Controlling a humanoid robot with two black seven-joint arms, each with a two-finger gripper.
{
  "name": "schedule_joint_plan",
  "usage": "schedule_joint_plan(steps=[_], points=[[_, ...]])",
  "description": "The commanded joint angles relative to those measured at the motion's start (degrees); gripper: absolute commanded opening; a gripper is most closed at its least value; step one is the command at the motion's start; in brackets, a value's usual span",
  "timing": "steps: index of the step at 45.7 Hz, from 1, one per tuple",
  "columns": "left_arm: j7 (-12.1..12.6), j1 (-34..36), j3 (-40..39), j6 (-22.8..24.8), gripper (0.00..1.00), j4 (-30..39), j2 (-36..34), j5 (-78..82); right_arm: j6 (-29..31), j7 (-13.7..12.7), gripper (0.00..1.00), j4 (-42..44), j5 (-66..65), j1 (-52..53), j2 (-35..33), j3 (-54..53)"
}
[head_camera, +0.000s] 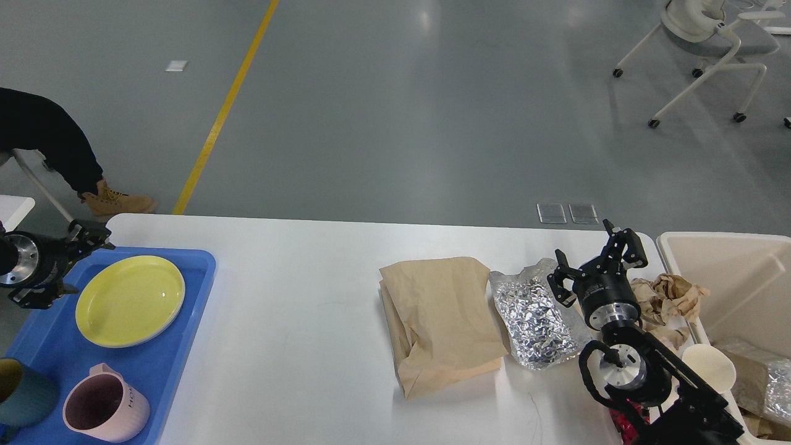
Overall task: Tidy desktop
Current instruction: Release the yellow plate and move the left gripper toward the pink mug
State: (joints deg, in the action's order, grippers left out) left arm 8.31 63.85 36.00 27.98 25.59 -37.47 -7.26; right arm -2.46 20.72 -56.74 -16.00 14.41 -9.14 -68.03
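Hovering over desktop [296, 296]: right gripper [596, 259] jaws spread, empty; left gripper [86, 238] the same.

Two mugs [105, 402], one yellow plate [130, 300].

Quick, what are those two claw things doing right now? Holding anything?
Left gripper: empty, beside the blue tray; open.
Right gripper: open, empty, above the foil bag.
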Motion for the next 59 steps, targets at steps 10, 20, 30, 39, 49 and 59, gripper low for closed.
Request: schedule_joint_plan(steps=[10, 20, 30, 39, 49, 59], points=[[0.21, -18.05, -58.63, -0.74, 0.96, -1.86, 0.64, -0.12, 0.0, 0.02, 1.0, 0.05, 0.0, 0.0, 0.0, 0.0], [0.39, -23.33, -87.66, -1.08, 0.96, -1.95, 5.65, -0.47, 0.0, 0.02, 1.0, -0.04, 0.0, 0.0, 0.0, 0.0], [0.04, -25.26, -98.04, -1.52, 0.96, -2.04, 7.93, -5.65, 0.0, 0.02, 1.0, -0.04, 0.0, -0.08, 0.0, 0.0], [-5.84, -26.23, -99.46, -0.73, 0.96, -2.04, 8.99, -6.62, 0.0, 0.02, 1.0, -0.04, 0.0, 0.0, 0.0, 0.0], [-10.95, -29.83, -99.1, -0.56, 0.96, -2.04, 9.08, -6.36, 0.0, 0.02, 1.0, 0.05, -0.09, 0.0, 0.0, 0.0], [-11.12, -30.1, -99.89, 0.76, 0.96, -1.95, 11.89, -6.71, 0.0, -0.06, 1.0, 0.05, 0.0, -0.08, 0.0, 0.0]])
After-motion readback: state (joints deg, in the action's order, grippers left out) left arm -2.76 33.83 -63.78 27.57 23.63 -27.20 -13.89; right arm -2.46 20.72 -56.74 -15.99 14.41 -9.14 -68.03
